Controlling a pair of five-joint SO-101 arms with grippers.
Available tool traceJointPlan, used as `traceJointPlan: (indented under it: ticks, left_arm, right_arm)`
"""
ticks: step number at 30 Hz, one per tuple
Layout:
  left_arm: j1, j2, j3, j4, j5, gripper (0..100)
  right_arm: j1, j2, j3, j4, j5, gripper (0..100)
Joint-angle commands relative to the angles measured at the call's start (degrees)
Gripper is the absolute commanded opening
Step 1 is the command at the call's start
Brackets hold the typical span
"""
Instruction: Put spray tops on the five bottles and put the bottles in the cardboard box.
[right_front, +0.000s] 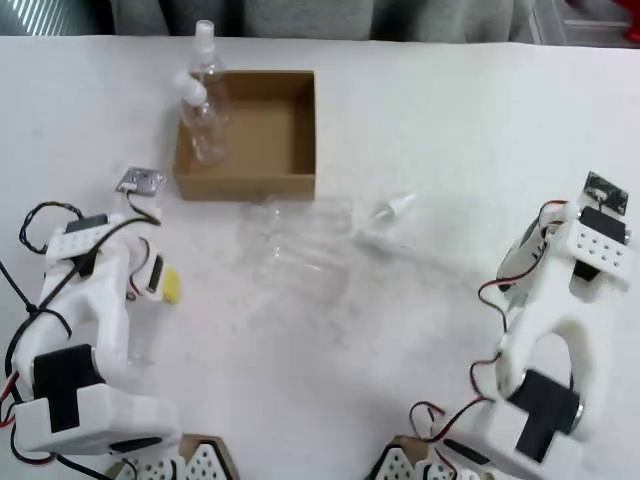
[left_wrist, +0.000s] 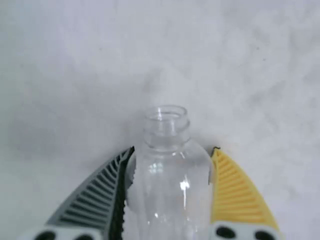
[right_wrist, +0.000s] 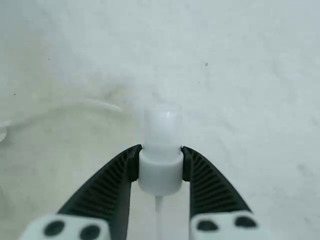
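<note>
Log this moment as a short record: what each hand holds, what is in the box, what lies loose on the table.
left hand: shut on an uncapped bottle
right hand: shut on a spray top
cardboard box: two capped bottles upright along one wall
table: a loose spray top and clear bottles lying near the box, count unclear

White arms (right_front: 100, 300), black servos (right_front: 545, 405), red-and-black cables (right_front: 487, 290), ribbed jaws
</note>
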Motion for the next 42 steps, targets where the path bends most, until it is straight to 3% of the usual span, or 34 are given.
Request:
traceJointPlan:
  ticks: [1, 9, 14, 24, 32, 42]
  left_arm:
    - [-0.3, -0.2, -2.5, 0.6, -0.5, 4]
    - [-0.3, -0.2, -2.5, 0.6, -0.5, 4]
    - [-0.3, -0.2, -2.5, 0.6, -0.5, 4]
    - [-0.3, -0.2, -2.5, 0.6, -0.5, 4]
    - [-0.3, -0.2, -2.5, 0.6, -0.5, 3]
    - [2.2, -2.1, -5.4, 0.4, -0.3, 3]
  right_arm:
    - [-2.2, -10.9, -2.5, 3.8, 0.3, 1.6]
    - [-15.3, -28.2, -2.7, 0.1, -2.0, 1.6]
    - [-24.2, -33.1, -2.5, -9.3, -8.4, 2.0]
    - [-46.3, -33.1, -2.5, -29.1, -8.8, 1.7]
    - [-51.8, -33.6, 4.6, -34.9, -8.7, 1.7]
    - [-53.1, -33.5, 17.2, -40.1, -9.2, 1.7]
